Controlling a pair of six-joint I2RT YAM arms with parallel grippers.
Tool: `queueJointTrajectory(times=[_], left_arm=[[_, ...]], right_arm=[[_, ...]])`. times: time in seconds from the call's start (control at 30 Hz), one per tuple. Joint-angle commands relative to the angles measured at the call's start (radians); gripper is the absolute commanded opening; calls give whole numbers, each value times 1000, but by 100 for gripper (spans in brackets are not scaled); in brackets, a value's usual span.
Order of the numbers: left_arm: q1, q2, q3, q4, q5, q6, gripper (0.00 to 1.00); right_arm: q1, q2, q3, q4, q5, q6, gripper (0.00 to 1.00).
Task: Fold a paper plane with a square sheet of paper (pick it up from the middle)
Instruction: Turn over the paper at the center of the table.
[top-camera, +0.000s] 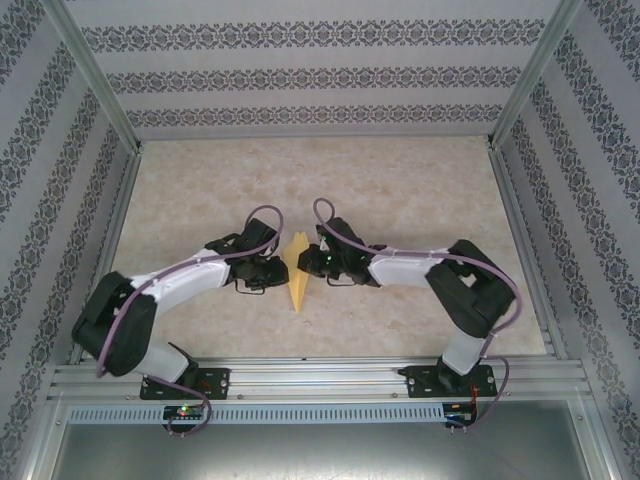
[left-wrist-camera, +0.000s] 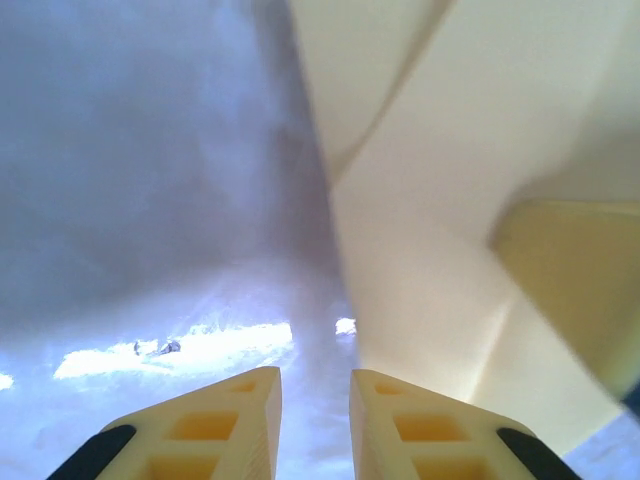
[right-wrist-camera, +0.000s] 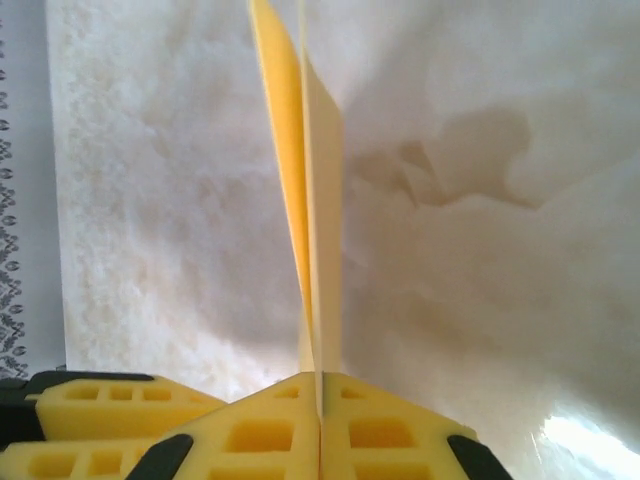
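**Paper dart and grippers, mid-fold.** The slim yellow-orange paper dart (top-camera: 297, 272) lies at the middle of the pale marbled table (top-camera: 420, 180), between the two wrists, its pointed end toward the arm bases. Whether it rests on the surface cannot be told. The right gripper (right-wrist-camera: 320, 402) is pressed closed on the dart's folded layers, which run straight out from its yellow foam fingers. The left gripper (left-wrist-camera: 315, 412) sits just beside the dart's flank, its fingers parted by a narrow gap with nothing between them. Note the risks: if you loosen the right grip, the layers may spring apart. If you close the left off the crease, you may crumple a wing. Pulling the two apart could tear the thin paper.
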Motion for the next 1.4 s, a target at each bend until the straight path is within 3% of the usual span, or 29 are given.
queueJointTrajectory(times=[0.0,0.13,0.23,0.37,0.6,0.77,0.87,0.97,1.07,1.13,1.23,1.3,1.37], left_arm=[[0,-97,-3,-42,-129,-36,27],[19,-199,-13,-43,-185,-43,30],[46,-233,-20,-49,-194,-56,32],[95,-240,-29,-90,-197,-95,33],[189,-362,-117,-139,-245,-174,37],[238,-443,-154,-161,-250,-183,41],[247,-454,-158,-162,-240,-181,42],[252,-453,-154,-163,-227,-174,42],[253,-451,-153,-164,-219,-169,43],[254,-449,-156,-152,-203,-162,43],[254,-437,-162,-104,-152,-147,45],[254,-416,-164,-61,-99,-136,46],[252,-378,-156,-28,-37,-127,46]], right_arm=[[-34,-141,104,-381,151,-261,8],[14,-193,307,-850,614,-494,9],[41,-142,410,-1064,871,-534,9],[81,-34,470,-1169,980,-485,8],[188,246,624,-1253,963,-377,9],[249,390,760,-1222,780,-346,16],[254,382,769,-1094,540,-377,37],[245,266,662,-891,308,-378,58],[201,92,492,-656,130,-341,66],[159,-11,382,-551,86,-315,70],[61,-113,196,-373,-47,-263,62],[-5,-126,88,-231,-191,-215,36],[-46,-137,-4,-119,-266,-179,26]])
